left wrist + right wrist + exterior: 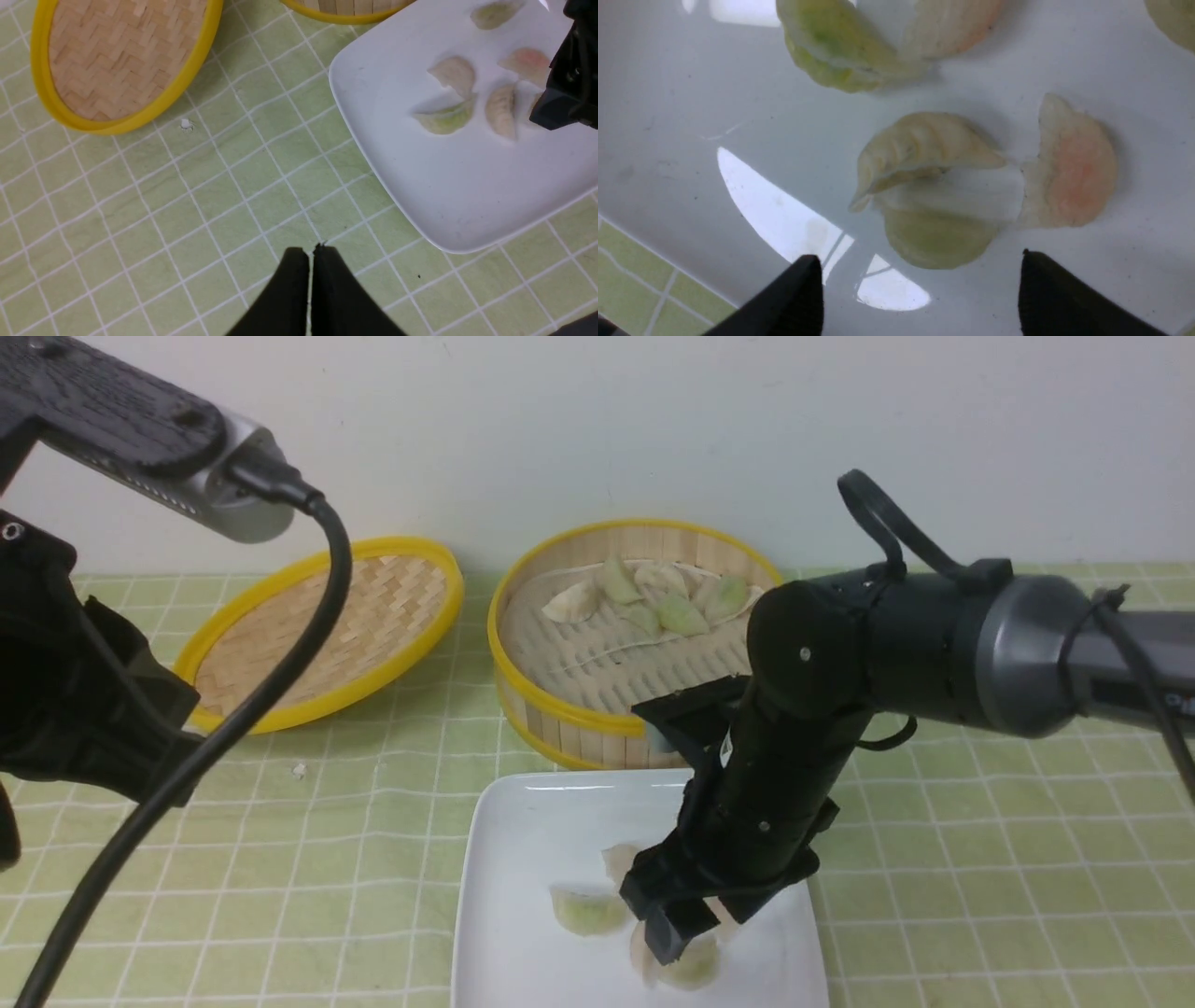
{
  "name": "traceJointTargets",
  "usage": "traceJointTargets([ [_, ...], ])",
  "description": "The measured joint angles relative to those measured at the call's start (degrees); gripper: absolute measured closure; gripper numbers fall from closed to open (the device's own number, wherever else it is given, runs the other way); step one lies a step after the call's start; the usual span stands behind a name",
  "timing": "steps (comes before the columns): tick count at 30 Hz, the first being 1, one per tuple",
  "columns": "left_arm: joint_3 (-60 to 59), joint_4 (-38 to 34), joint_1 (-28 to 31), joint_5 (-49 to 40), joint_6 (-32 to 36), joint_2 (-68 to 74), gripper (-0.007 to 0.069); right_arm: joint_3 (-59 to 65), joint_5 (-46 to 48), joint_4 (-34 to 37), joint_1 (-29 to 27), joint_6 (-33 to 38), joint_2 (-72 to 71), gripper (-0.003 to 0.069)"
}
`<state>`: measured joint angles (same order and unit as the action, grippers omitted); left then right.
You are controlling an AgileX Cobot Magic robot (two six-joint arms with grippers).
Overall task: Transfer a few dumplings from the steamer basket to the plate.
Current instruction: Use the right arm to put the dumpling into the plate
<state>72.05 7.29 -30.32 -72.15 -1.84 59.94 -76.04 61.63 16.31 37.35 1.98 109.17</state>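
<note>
You have dumplings on the plate (523, 859) and more in the basket (569, 714). In the front view, your right jaws (695, 933) cover part of the plate's group, and the plate's near edge is cut off. The right wrist view shows them better: a pale ridged dumpling (924, 144) arches beside a greenish one (941, 238), their long axes roughly alike, while a pink-centred one (1080, 172) lies across that direction, its curved side facing away from them. A green dumpling (836, 46) touches a whitish-pink one (952, 28), cut off by the frame; another green one (1176, 21) shows only in part.

Your right jaws stand wide open over the plate, with nothing between them. Your left jaws (310, 254) are shut and hold nothing, above the counter (224, 196).

The basket sits just beyond the plate, its right side hidden by your right arm (896, 644). The lid (322, 630) lies left of it, tilted.
</note>
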Motion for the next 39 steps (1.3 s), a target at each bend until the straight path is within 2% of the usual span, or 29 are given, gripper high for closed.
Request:
traceJointTargets([
  [3, 0.0, 0.0, 0.0, 0.0, 0.0, 0.0, 0.0631, -0.9, 3.3, -1.1, 0.0, -0.1, -0.7, 0.0052],
  [6, 0.0, -0.2, 0.0, 0.0, -0.1, 0.0, 0.0631, -1.8, 4.2, -2.0, 0.0, -0.5, -2.5, 0.0073],
  [10, 0.0, -0.3, 0.0, 0.0, -0.1, 0.0, 0.0631, -2.4, 4.3, -4.1, 0.0, -2.0, -11.5, 0.0266],
  [11, 0.0, -0.3, 0.0, 0.0, -0.1, 0.0, 0.0631, -2.4, 4.5, -4.7, 0.0, -2.4, -15.1, 0.0346],
  [15, 0.0, -0.3, 0.0, 0.0, -0.1, 0.0, 0.0631, -2.4, 4.7, -8.1, 0.0, -4.3, -28.5, 0.0588],
  [17, 0.0, -0.5, 0.0, 0.0, -0.2, 0.0, 0.0631, -2.2, 4.5, -11.0, 0.0, -6.0, -35.4, 0.0645],
  [21, 0.0, -1.2, 0.0, 0.3, -0.8, 0.0, 0.0631, 0.7, 1.7, -16.3, 0.0, -9.5, -47.0, 0.0669],
  [25, 0.0, -1.5, 0.0, 2.3, -1.0, 0.0, 0.0631, 10.2, -3.7, -23.7, 0.0, -13.3, -62.0, 0.0673],
  [27, 0.0, -1.5, 0.0, 4.6, -1.0, 0.0, 0.0631, 18.3, -9.3, -27.2, 0.0, -16.0, -71.2, 0.0673],
  [29, 0.0, -1.5, 0.0, 5.7, -1.0, 0.0, 0.0631, 22.6, -12.1, -28.5, 0.0, -17.4, -75.7, 0.0673],
  [32, 0.0, -1.5, 0.0, 7.0, -1.0, 0.0, 0.0631, 34.3, -21.4, -33.1, 0.0, -23.5, -88.3, 0.0673],
  [39, 0.0, -1.6, 0.0, 7.1, -1.0, 0.0, 0.0631, 46.6, -28.3, -45.7, 0.0, -35.3, -106.8, 0.0673],
])
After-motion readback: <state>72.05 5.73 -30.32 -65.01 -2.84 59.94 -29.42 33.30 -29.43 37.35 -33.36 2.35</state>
